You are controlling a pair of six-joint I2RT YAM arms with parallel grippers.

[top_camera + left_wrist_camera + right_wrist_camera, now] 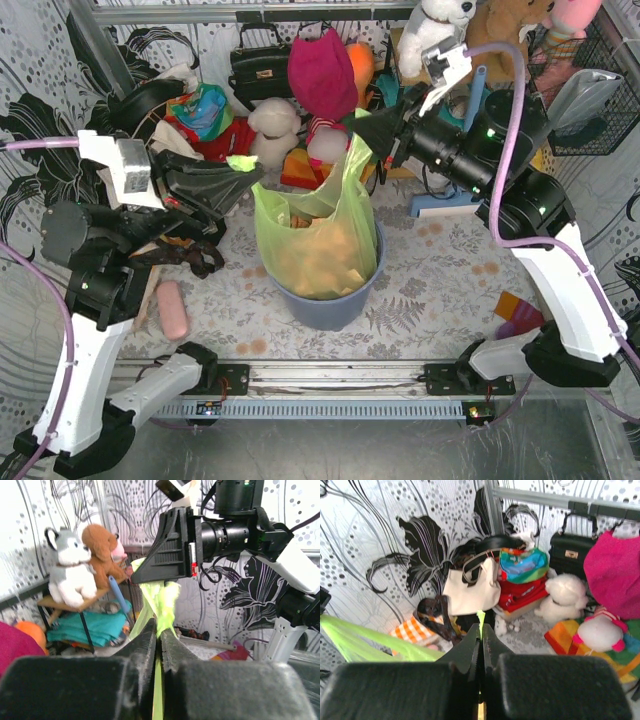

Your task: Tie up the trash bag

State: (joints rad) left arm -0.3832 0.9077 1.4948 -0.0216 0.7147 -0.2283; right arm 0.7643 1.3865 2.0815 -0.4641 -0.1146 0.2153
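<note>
The left gripper (pixel 244 166) pinches one ear of the trash bag (pixel 318 235), the right gripper (pixel 362 132) the other; the bag sags between and below them, inside the bin (pixel 330 300). Pulling apart too hard could tear the thin film or slip it free.

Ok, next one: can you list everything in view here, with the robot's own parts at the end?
trash bag: one, light green, standing in the bin, brown paper showing through
bin: one, blue-grey, centre
handbag: one, black, against the back wall
tote bag: one, cream, back left
white plush: one, behind the bin
husky plush: one, grey and white, back right
brown dog plush: one, beside the husky plush
pink oblong thing: one, left of the bin
left gripper: black, shut on the trash bag's left top corner
right gripper: black, shut on its right top corner
</note>
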